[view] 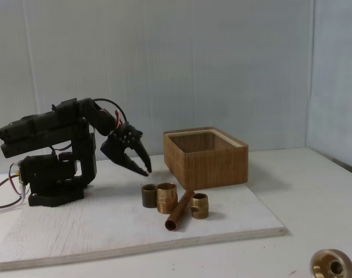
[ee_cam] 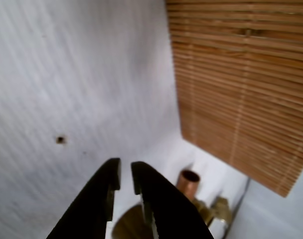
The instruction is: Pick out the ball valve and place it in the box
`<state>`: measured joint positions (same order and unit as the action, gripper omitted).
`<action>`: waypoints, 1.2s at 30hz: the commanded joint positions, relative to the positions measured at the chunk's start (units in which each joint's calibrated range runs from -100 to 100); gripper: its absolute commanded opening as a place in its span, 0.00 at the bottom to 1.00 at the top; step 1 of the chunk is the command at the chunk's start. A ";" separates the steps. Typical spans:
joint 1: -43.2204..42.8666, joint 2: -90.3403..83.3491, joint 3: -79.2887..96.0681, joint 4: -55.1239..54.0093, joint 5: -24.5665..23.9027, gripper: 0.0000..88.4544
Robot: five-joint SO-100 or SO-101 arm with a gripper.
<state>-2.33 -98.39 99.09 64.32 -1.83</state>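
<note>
A: Wrist view first; what does the claw point(ee_cam: 125, 175) look like?

B: Two black fingers point(ee_cam: 99, 191) come up from the lower edge with a narrow slot between the tips and nothing in it; nearly closed and empty. The white board point(ee_cam: 76, 79) lies beneath and beyond the tips; the ribbed wall of the box point(ee_cam: 241, 89) stands up to the right of the claw. Down to the right of the fingers sit a copper tube end point(ee_cam: 189, 181) and some blurred brass fittings point(ee_cam: 216, 209); whether one of them is the ball valve I cannot tell.

A: And the fixed view?

B: The black arm point(view: 54, 145) stands at the left on the white board point(view: 106, 226), which lies on the bench point(view: 315, 197); the claw point(view: 142, 168) points down and to the right, its tips above the board, close together and holding nothing. The box point(view: 206, 159) stands just right of the claw, apart from it. Below and right of the tips lies a cluster: two brass sleeves point(view: 158, 196), a copper tube point(view: 180, 211) and a smaller brass fitting point(view: 200, 205); a large brass cap point(view: 332, 266) lies far off to the lower right on the bench. No red lever is visible here; I cannot locate the ball valve.
</note>
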 commanded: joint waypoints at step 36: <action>0.27 0.26 0.55 5.38 0.49 0.01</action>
<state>-2.33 -98.39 99.09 69.30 -1.68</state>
